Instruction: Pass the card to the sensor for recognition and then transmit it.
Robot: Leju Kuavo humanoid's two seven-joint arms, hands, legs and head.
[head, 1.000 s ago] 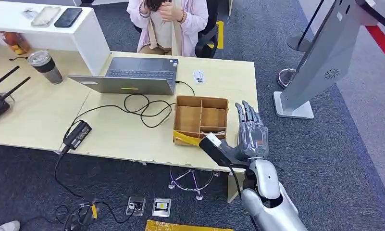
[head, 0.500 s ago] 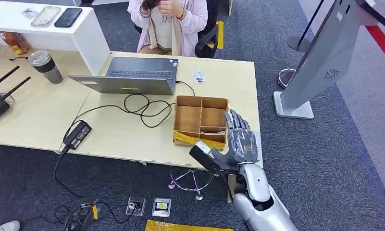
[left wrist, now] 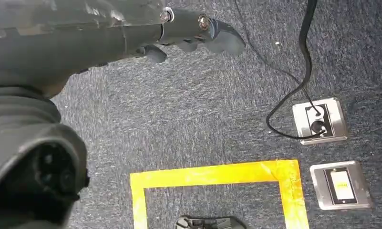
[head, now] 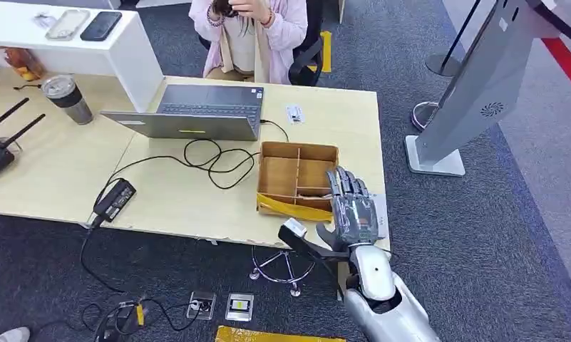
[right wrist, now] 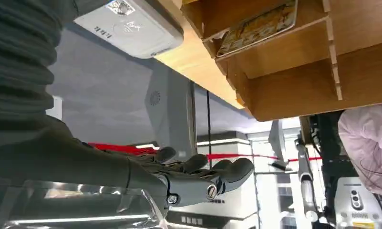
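A wooden divided box (head: pixel 299 168) stands near the table's right front corner. A yellow printed card (right wrist: pixel 258 26) lies flat in one of its compartments; in the head view the card (head: pixel 316 191) sits in the near right compartment. My right hand (head: pixel 352 208) hovers at the box's near right corner with fingers (right wrist: pixel 203 177) stretched out and apart, holding nothing. A white sensor pad (right wrist: pixel 131 26) lies on the table beside the box, its edge (head: pixel 381 212) mostly hidden behind the hand. My left hand (left wrist: pixel 179 28) hangs over the carpet, holding nothing.
A laptop (head: pixel 197 110), a looped black cable (head: pixel 211 158) and a power brick (head: pixel 115 198) lie left of the box. A person (head: pixel 250 32) sits at the far side. A grey kiosk stand (head: pixel 475 92) rises at the right. Floor sockets (left wrist: pixel 320 121) and yellow tape (left wrist: pixel 217 174) mark the carpet.
My right hand has come down a little and drifted slightly left, by the box's near right corner, fingers still spread. The person's hands shifted slightly.
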